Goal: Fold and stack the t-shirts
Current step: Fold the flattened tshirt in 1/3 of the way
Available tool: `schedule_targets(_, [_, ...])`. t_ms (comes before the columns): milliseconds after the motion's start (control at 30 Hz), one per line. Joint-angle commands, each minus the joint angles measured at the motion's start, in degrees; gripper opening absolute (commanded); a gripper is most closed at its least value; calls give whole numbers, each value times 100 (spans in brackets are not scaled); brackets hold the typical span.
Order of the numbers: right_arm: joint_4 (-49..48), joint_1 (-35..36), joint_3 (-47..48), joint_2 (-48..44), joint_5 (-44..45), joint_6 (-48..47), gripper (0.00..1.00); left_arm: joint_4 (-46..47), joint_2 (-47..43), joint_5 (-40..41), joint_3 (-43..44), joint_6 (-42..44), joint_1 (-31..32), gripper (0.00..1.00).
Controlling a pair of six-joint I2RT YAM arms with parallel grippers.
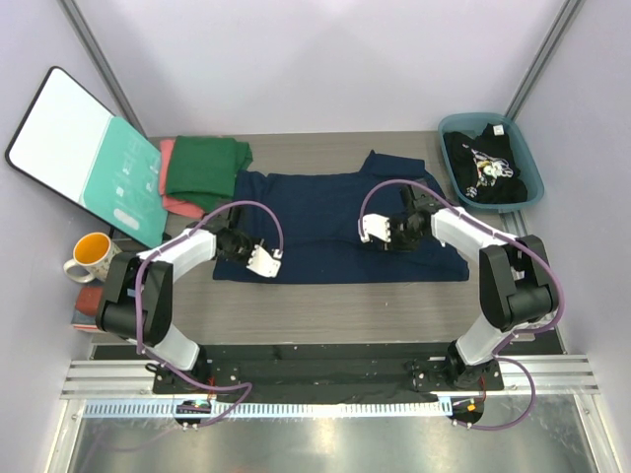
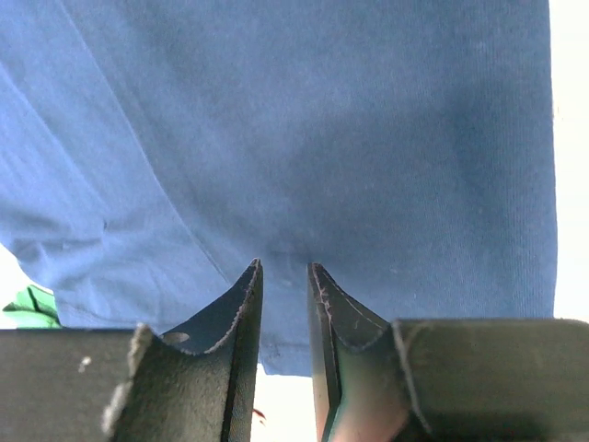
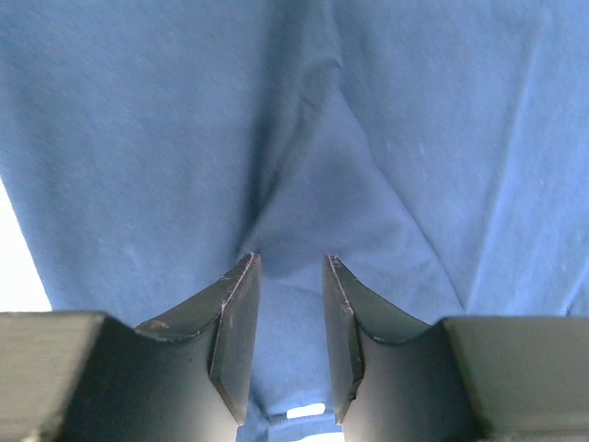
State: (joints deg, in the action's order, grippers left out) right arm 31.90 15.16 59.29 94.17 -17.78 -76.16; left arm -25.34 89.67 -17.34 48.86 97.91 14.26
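A navy blue t-shirt [image 1: 325,212] lies spread flat in the middle of the table. My left gripper [image 1: 271,261] is down on its near left edge. In the left wrist view the jaws [image 2: 285,267] stand narrowly apart with the navy cloth [image 2: 322,138] and its hem lying in the gap. My right gripper [image 1: 367,235] rests on the shirt's right part. Its jaws [image 3: 290,258] are still apart, with a raised crease of navy cloth [image 3: 184,138] running up from between them. A folded dark green tee [image 1: 202,169] lies on a salmon-pink one [image 1: 166,168] at the back left.
A teal basket [image 1: 527,163] at the back right holds a black tee with white print [image 1: 483,168]. A teal-and-white board [image 1: 89,158] leans at the left wall. An orange mug [image 1: 91,256] stands near the table's left edge.
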Motion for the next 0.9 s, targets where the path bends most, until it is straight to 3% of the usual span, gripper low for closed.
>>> schedule_targets(0, [-61, 215, -119, 5, -164, 84, 38, 161, 86, 12, 168, -88, 50, 26])
schedule_targets(333, [-149, 348, -189, 189, -68, 101, 33, 205, 147, -41, 150, -158, 94, 26])
schedule_targets(400, [-254, 356, -260, 224, 37, 128, 28, 223, 165, -41, 124, -158, 112, 26])
schedule_targets(533, [-570, 356, -356, 268, 222, 154, 8, 249, 165, -67, 97, -202, 147, 25])
schedule_targets(633, [-589, 356, -286, 277, 310, 163, 1, 258, 174, -67, 80, -228, 165, 25])
schedule_targets(867, [-229, 356, 301, 198, 503, 198, 1, 293, 209, -76, 71, -263, 209, 25])
